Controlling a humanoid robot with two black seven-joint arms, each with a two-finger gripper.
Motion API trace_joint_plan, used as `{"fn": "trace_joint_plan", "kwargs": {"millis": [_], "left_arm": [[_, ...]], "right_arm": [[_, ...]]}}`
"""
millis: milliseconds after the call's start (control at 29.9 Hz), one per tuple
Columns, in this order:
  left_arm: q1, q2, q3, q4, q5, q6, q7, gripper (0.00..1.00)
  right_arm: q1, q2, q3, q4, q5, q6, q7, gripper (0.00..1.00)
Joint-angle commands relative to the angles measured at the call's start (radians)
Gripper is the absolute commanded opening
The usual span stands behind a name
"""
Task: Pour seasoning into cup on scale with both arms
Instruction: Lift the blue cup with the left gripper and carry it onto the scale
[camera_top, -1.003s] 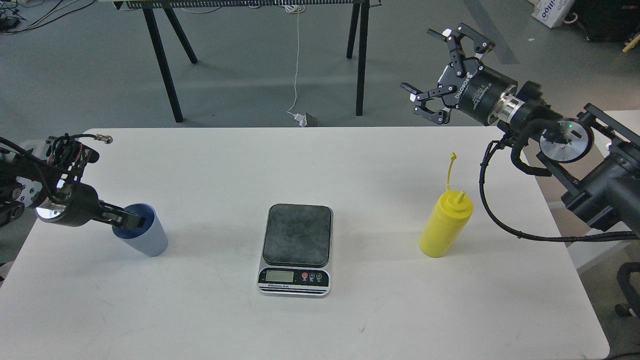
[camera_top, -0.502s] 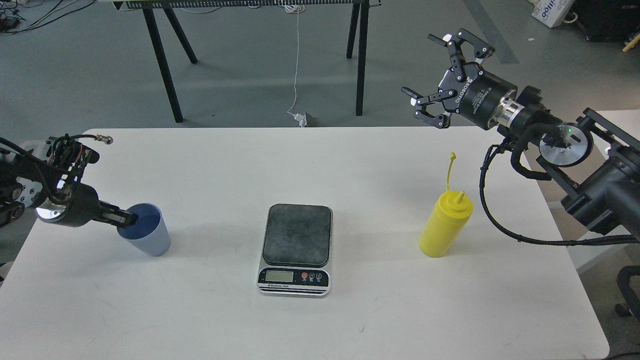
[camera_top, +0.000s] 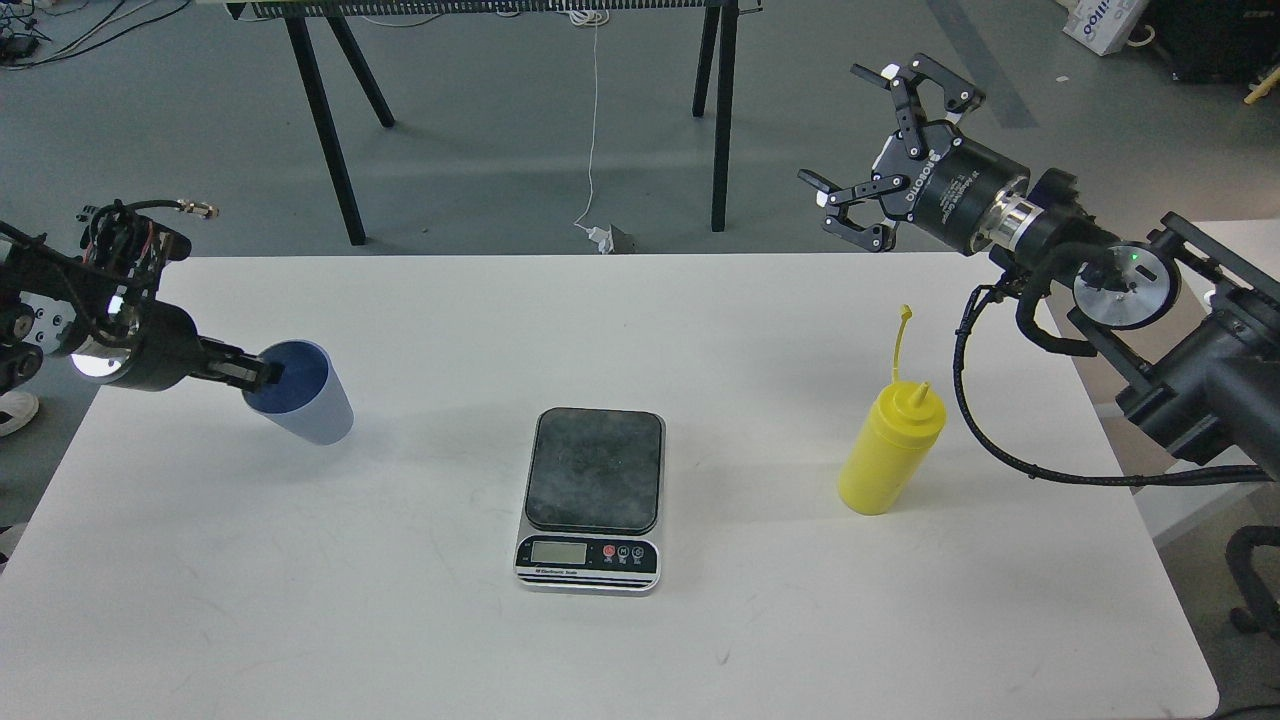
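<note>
The light-blue cup (camera_top: 305, 400) hangs tilted above the table at the left, its mouth turned toward my left arm. My left gripper (camera_top: 262, 374) is shut on the cup's rim, one finger inside it. The scale (camera_top: 594, 495) sits at the table's middle with its dark plate bare. The yellow seasoning bottle (camera_top: 890, 447) stands upright right of the scale, cap strap pointing up. My right gripper (camera_top: 868, 150) is open and empty, high above the table's far right edge, well behind the bottle.
The white table (camera_top: 640, 640) ends well beyond the bottle's right side. A black-legged stand (camera_top: 335, 120) and a hanging white cable (camera_top: 594, 120) are on the floor behind the table.
My left gripper has lifted the cup off the table and carried it up and slightly right. My right gripper has hardly moved.
</note>
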Motion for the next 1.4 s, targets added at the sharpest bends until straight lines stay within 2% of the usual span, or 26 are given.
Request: {"fn": "trace_joint_plan", "kwargs": {"millis": [0, 201, 435, 769, 1104, 1371], "left_arm": [[-0.068, -0.053, 0.0, -0.006, -0.02, 0.0, 0.0, 0.0], [-0.129, -0.21, -0.002, -0.01, -0.042, 0.0, 0.0, 0.0], [-0.148, -0.32, -0.002, -0.021, -0.071, 0.0, 0.0, 0.0], [-0.146, -0.351, -0.002, -0.147, -0.073, 0.0, 0.0, 0.0], [-0.094, -0.412, 0.0, -0.139, -0.065, 0.0, 0.0, 0.0], [-0.083, -0.414, 0.001, -0.131, -0.065, 0.0, 0.0, 0.0]], "right_arm": [[0.062, 0.002, -0.002, -0.046, 0.001, 0.0, -0.01, 1.0], [0.141, 0.054, 0.0, -0.132, 0.001, 0.0, -0.01, 1.0], [0.21, 0.129, 0.032, -0.248, 0.004, 0.0, -0.007, 1.0], [0.237, 0.16, 0.067, -0.293, 0.004, -0.004, -0.008, 1.0], [0.236, 0.159, 0.069, -0.293, 0.004, -0.004, -0.008, 1.0], [0.225, 0.159, 0.069, -0.291, 0.004, -0.004, -0.007, 1.0]]}}
